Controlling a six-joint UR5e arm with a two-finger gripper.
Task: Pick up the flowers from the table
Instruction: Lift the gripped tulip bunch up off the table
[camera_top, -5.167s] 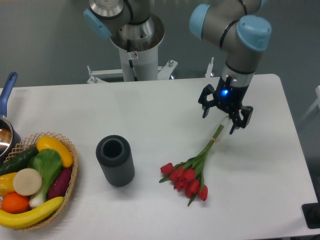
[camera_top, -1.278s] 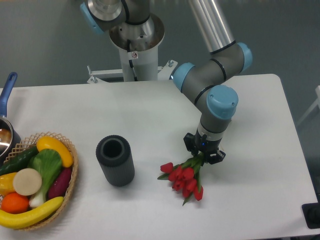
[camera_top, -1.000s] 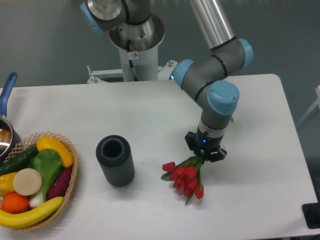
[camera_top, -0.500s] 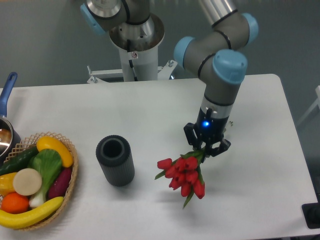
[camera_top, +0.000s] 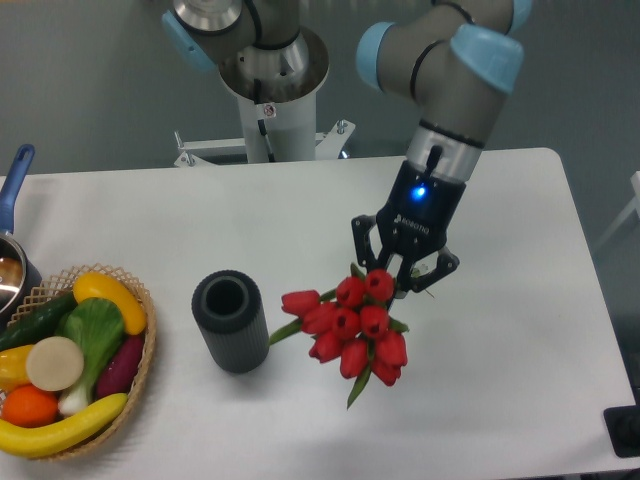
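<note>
Looking across the white bench (camera_top: 520, 400), we see a dark cylinder (camera_top: 231, 321) standing upright left of centre, its open top facing up. At the far left edge sits a wicker basket (camera_top: 140, 352) of coloured fruit and vegetables, with a pot and its blue handle (camera_top: 14, 180) behind it. Nothing stands between the cylinder and the arm. The claw (camera_top: 402, 262) points down with its fingers pinched on the flowers (camera_top: 350, 326), whose red heads hang just right of the cylinder, apparently lifted off the bench.
</note>
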